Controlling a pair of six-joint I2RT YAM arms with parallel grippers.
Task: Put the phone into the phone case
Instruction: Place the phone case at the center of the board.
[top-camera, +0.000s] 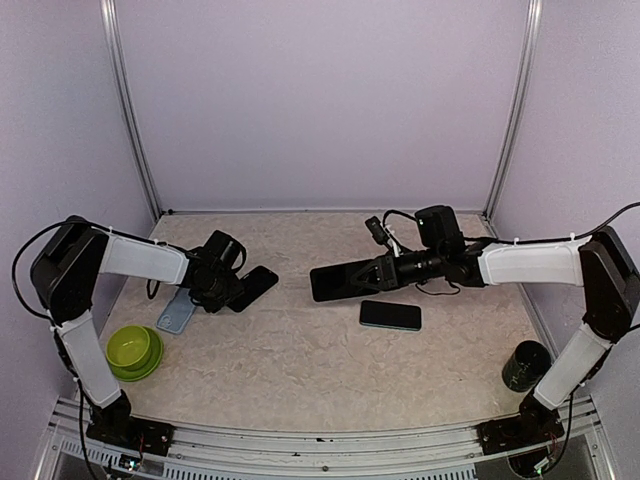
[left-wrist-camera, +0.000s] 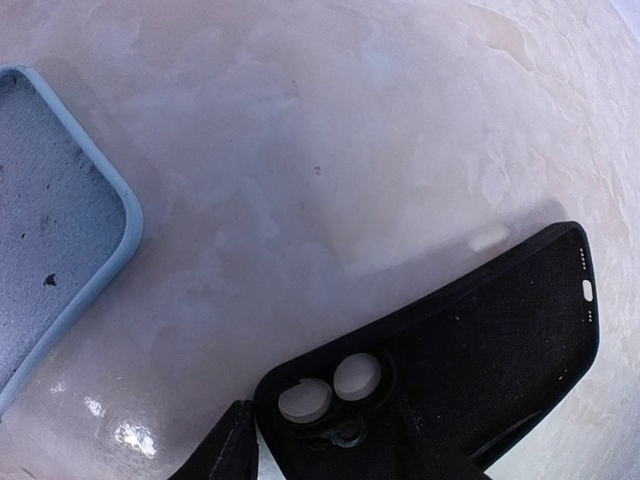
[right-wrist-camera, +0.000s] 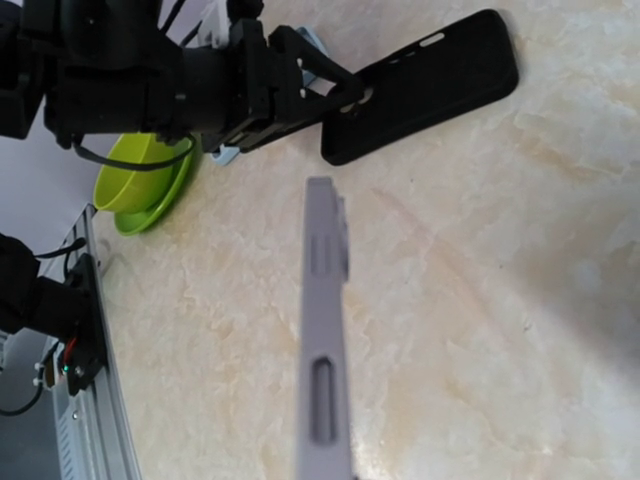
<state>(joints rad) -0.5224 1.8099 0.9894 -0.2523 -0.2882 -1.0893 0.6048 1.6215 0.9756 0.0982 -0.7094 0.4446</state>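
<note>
No text, label, brand mark or number is legible in any view. The black phone case (left-wrist-camera: 480, 350), the blue case (left-wrist-camera: 50, 220) and the phone (right-wrist-camera: 322, 300), seen edge-on, show plain surfaces; nothing readable stands on the bench (top-camera: 300, 370) either.

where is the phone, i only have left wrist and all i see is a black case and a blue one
observer: the right gripper holds the phone, right of centre in the top view.
operator: which way is it pointing
observer: its free end points toward the black case, with a clear gap between them.
operator: anything else out there
observer: a dark slab with a teal edge lies flat on the table, just on the near side of the held phone.
</note>
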